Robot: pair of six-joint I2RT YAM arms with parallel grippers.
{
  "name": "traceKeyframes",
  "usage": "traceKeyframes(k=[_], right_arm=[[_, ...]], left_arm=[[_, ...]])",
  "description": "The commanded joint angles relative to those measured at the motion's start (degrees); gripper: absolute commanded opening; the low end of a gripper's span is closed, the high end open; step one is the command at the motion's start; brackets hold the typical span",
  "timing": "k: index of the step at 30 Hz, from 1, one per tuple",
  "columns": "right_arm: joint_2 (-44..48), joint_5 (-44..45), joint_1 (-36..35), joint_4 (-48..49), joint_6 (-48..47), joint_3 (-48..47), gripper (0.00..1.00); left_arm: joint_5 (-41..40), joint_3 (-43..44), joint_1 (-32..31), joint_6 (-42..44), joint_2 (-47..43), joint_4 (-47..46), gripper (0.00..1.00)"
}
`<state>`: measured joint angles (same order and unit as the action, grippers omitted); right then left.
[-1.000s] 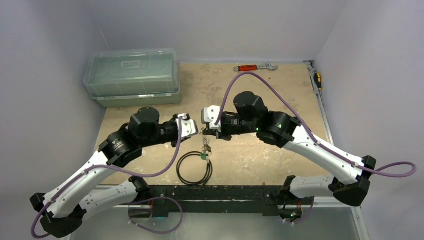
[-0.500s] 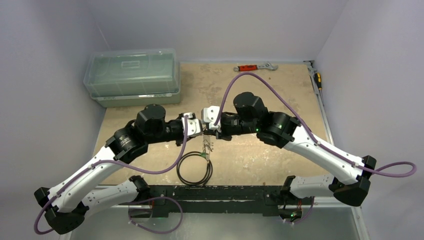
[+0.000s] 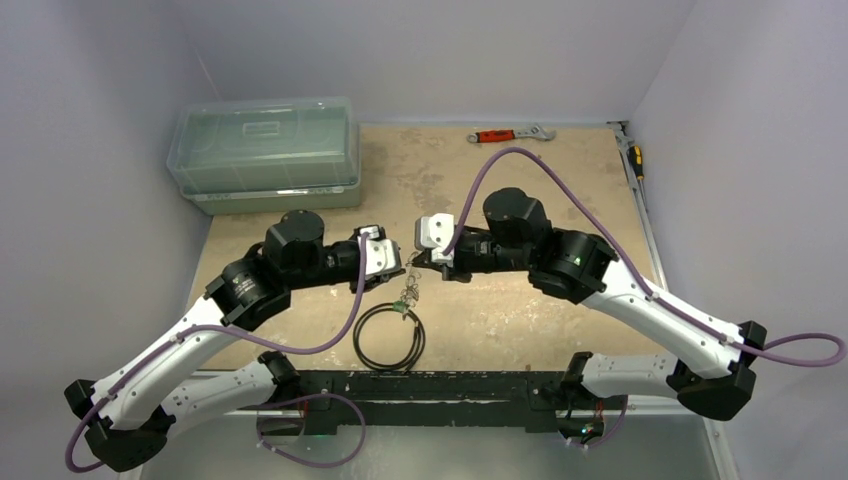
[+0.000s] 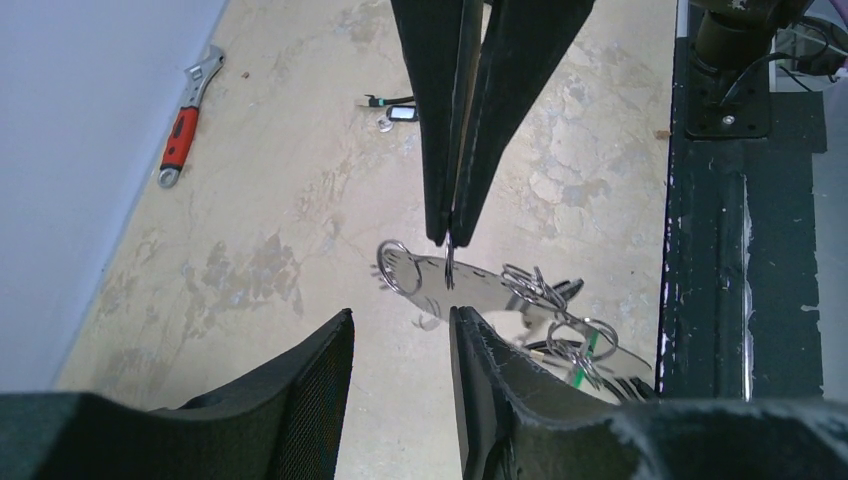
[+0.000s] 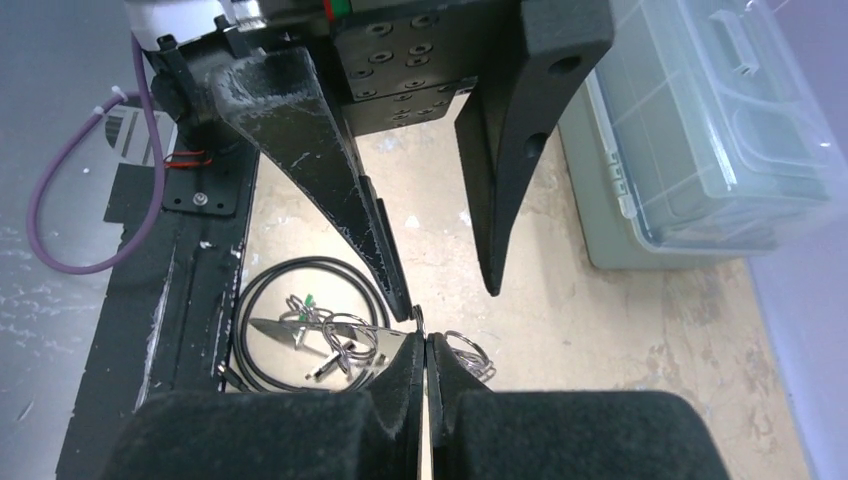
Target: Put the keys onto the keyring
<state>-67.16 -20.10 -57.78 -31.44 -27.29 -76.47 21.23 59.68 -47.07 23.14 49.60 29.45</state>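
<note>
My right gripper (image 3: pixel 414 262) is shut on the thin silvery keyring (image 5: pixel 424 322), seen edge-on at its tips (image 5: pixel 423 340). The keys (image 3: pixel 407 296) hang below it as a bunch of small rings, a shiny blade and a green piece (image 4: pixel 590 345), above the black cable coil (image 3: pixel 388 338). My left gripper (image 3: pixel 398 262) is open and empty. It faces the right gripper tip to tip, with the ring just beyond its fingertips (image 4: pixel 400 330). In the right wrist view one left finger (image 5: pixel 330 190) almost touches the ring. The keys also show there (image 5: pixel 335 340).
A clear lidded storage box (image 3: pixel 265 150) stands at the back left. A red-handled wrench (image 3: pixel 510 134) lies at the back, and a screwdriver (image 3: pixel 636 158) lies along the right edge. The black base rail (image 3: pixel 440 385) runs along the near edge.
My left gripper has drawn back a little from the right gripper's tips. The right arm has shifted a little to the right, still holding the ring with the keys hanging.
</note>
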Motion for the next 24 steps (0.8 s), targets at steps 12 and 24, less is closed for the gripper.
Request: traceKeyframes(k=[12, 24], right_arm=[[-0.9, 2.3, 0.0, 4.5, 0.3, -0.8, 0.00], [-1.1, 1.3, 0.0, 4.6, 0.4, -0.9, 0.00]], left_arm=[[4.3, 0.9, -0.3, -3.1, 0.1, -3.7, 0.31], [3.5, -0.4, -0.3, -3.8, 1.4, -5.5, 0.17]])
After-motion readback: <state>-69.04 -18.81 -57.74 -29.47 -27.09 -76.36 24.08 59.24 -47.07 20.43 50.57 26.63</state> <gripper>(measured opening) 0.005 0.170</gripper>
